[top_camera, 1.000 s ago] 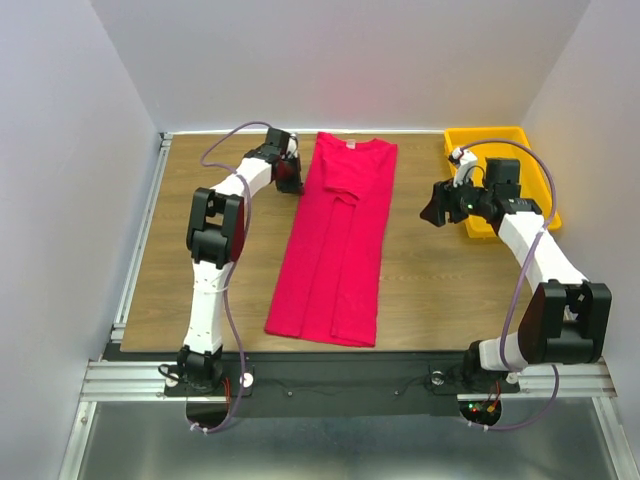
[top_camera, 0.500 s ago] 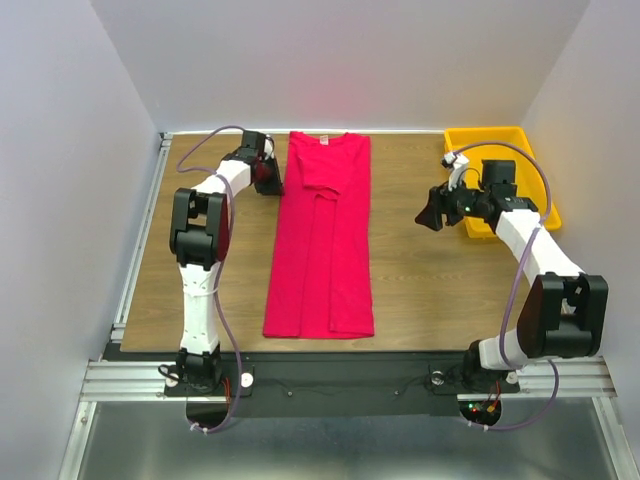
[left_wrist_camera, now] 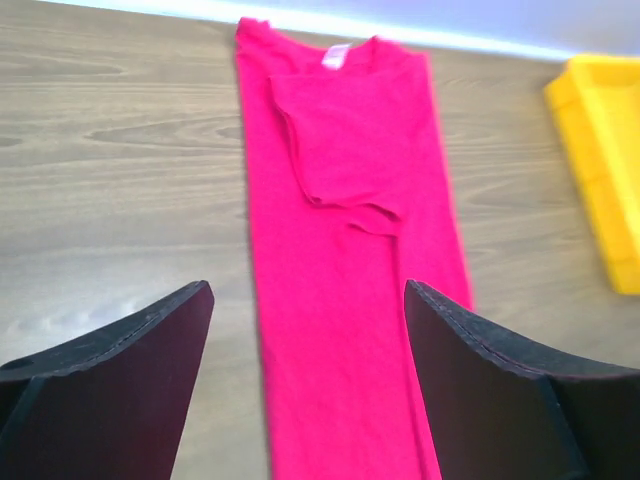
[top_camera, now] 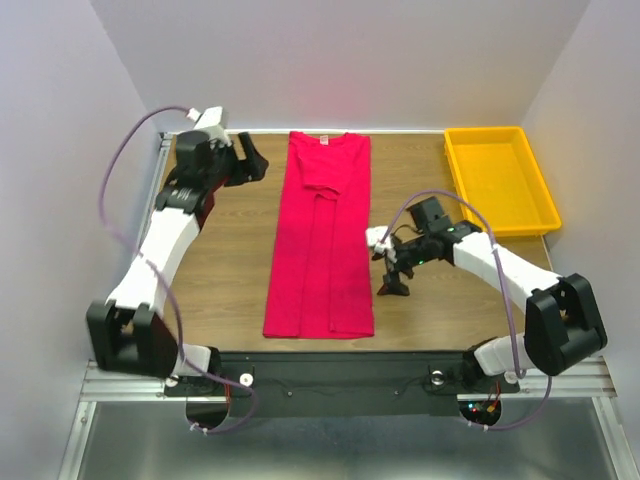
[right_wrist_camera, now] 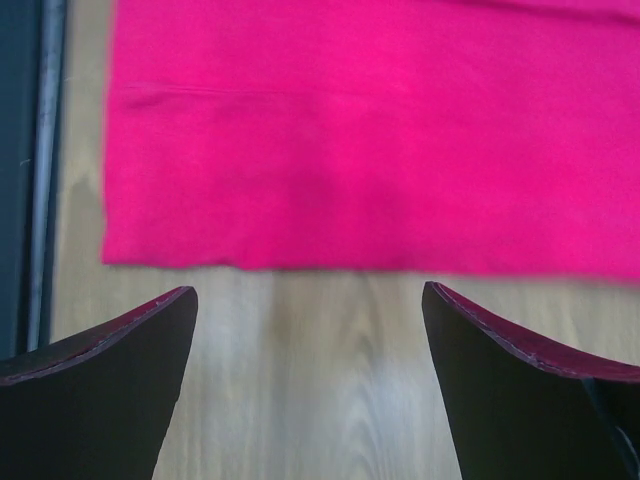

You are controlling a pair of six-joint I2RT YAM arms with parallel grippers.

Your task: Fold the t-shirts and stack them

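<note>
The crimson-pink t-shirt (top_camera: pixel 322 235) lies flat on the wooden table, folded lengthwise into a long strip, collar and white label at the far end. My left gripper (top_camera: pixel 250 158) hovers open to the left of the collar end, apart from the cloth. In the left wrist view the t-shirt (left_wrist_camera: pixel 345 230) runs between and beyond the wide-apart fingers (left_wrist_camera: pixel 140 350), with nothing held by the left gripper (left_wrist_camera: pixel 307 290). My right gripper (top_camera: pixel 390 275) stands open just right of the shirt's long edge, near the hem end. The right gripper (right_wrist_camera: pixel 309 292) has bare wood between its jaws and the t-shirt's edge (right_wrist_camera: pixel 360 130) just ahead.
A yellow tray (top_camera: pixel 545 205) sits at the far right corner, also seen as the yellow tray (left_wrist_camera: pixel 600 170) in the left wrist view. A metal rail (top_camera: pixel 140 240) borders the table's left side and a black bar (top_camera: pixel 340 365) its near edge. Grey walls enclose the table.
The left gripper opened, let go of the shirt's far left corner and drew back left. The right arm swung from beside the tray to the shirt's right edge and opened wider. The shirt shifted left.
</note>
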